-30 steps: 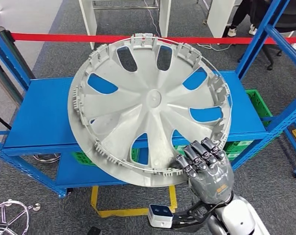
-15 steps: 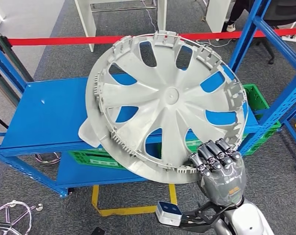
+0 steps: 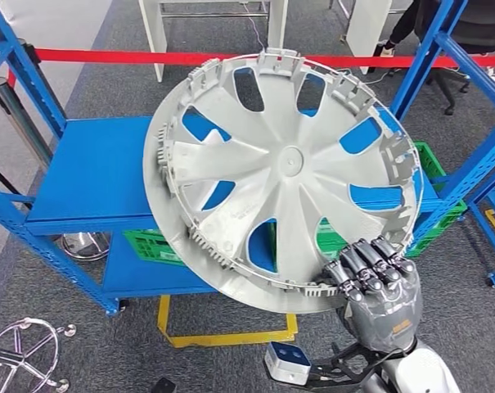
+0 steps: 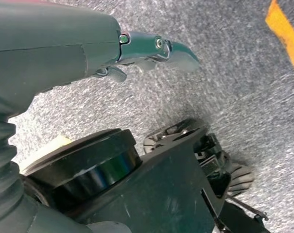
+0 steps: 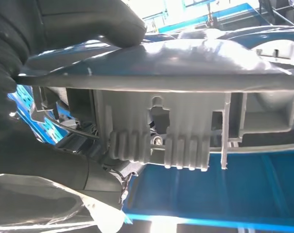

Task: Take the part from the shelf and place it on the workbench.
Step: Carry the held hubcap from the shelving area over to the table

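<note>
A large grey wheel cover (image 3: 281, 172), inner side up with spokes and clip tabs around its rim, hangs tilted above the blue shelf (image 3: 90, 176). My right hand (image 3: 377, 286) grips its near right rim, dark fingers curled over the edge. Close up in the right wrist view, the rim (image 5: 174, 97) lies clamped between the thumb (image 5: 90, 22) and the fingers (image 5: 46, 165). My left hand (image 4: 101, 43) hangs over grey carpet, with nothing in it; how its fingers lie is unclear.
Blue shelf uprights (image 3: 442, 74) rise on the right and at the left (image 3: 22, 82). A green crate (image 3: 436, 176) sits behind the cover. A red barrier tape (image 3: 109, 56) runs across the back. A chrome chair base (image 3: 19, 356) lies on the floor.
The whole picture has shifted, so the camera moved. The wheel cover rose slightly off the shelf, staying in my right hand's grip.
</note>
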